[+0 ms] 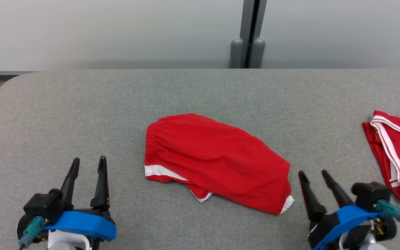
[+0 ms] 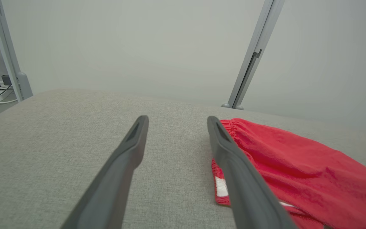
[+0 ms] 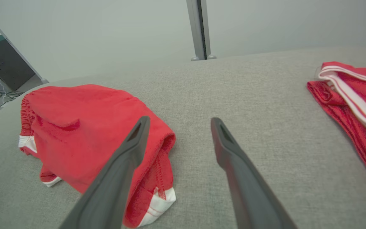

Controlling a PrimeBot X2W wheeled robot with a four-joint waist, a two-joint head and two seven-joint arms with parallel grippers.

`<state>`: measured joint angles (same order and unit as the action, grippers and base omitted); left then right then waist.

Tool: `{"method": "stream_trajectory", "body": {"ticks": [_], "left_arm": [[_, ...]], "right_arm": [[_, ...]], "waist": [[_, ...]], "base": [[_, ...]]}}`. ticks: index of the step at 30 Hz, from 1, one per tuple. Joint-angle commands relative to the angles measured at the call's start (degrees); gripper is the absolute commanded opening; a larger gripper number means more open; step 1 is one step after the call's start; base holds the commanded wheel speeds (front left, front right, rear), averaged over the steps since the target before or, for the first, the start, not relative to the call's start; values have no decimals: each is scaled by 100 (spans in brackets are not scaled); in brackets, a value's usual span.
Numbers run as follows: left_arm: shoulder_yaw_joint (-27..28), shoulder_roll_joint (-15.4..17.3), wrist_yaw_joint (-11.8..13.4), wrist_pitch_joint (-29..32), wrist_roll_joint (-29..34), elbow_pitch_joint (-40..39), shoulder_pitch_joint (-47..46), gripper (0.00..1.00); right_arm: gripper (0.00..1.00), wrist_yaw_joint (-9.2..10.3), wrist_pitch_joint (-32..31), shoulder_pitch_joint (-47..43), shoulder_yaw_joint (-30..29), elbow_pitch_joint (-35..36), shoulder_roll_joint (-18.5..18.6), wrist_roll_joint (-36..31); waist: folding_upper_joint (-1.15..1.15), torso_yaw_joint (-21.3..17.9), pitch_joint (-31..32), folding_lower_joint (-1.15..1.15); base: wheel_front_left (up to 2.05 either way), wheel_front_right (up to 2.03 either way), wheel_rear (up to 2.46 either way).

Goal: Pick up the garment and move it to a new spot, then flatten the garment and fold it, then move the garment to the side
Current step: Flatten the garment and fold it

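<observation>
A pair of red shorts (image 1: 214,159) with white trim lies folded over in the middle of the grey fabric surface (image 1: 82,104), its gathered waistband at the left and a white-edged hem corner at the near right. The left gripper (image 1: 89,159) sits at the near left, apart from the waistband, its jaws released and empty, while the right gripper (image 1: 313,172) sits at the near right, just beside the hem corner, jaws likewise spread and holding nothing. A second red garment (image 1: 398,156) with white stripes lies at the right edge, well apart from the shorts.
</observation>
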<state>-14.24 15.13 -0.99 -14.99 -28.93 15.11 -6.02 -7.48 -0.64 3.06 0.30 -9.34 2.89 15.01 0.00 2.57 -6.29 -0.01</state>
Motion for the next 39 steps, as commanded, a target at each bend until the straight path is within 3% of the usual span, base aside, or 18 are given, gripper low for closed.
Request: {"method": "stream_trajectory", "body": {"ticks": [1,7,11,12,14,21,30,32,39], "left_arm": [[33,-12,-5,-25,47,-18,3,100],[127,-113,-103,-25,177,-13,-92,100],[151,-196,-183,-26,246,32,-154,100],[163,-209,-195,-26,248,47,-159,100],[178,-236,-239,-26,288,66,-183,100],[237,-328,-317,-26,376,99,-246,100],[302,-375,-411,-26,453,94,-398,100],[312,-395,-434,-26,472,110,-404,100],[374,-502,-462,-26,509,230,-355,100]], "right_arm": [[100,-3,-103,20,66,-49,0,94],[100,-3,-1185,468,450,-515,8,440],[100,-3,-1529,836,480,-876,8,542],[86,-3,-1577,907,493,-952,8,539],[0,-3,-1562,1029,474,-1056,7,583],[0,-3,-1214,1415,50,-1202,7,390],[0,-3,-1147,2307,-465,-1877,6,734],[100,-2,-1093,2454,-448,-2094,7,690],[100,-3,-610,2412,-519,-2288,96,46]], "waist": [[0,11,-17,1],[0,108,-149,1],[0,224,-223,1],[0,247,-235,1],[0,298,-262,1],[0,396,-344,1],[0,457,-574,1],[0,460,-598,1],[0,395,-442,1]], "base": [[0,0,0],[0,0,0],[0,0,0],[0,0,0],[0,0,0],[0,0,0],[0,0,0],[0,0,0],[0,0,0]]}}
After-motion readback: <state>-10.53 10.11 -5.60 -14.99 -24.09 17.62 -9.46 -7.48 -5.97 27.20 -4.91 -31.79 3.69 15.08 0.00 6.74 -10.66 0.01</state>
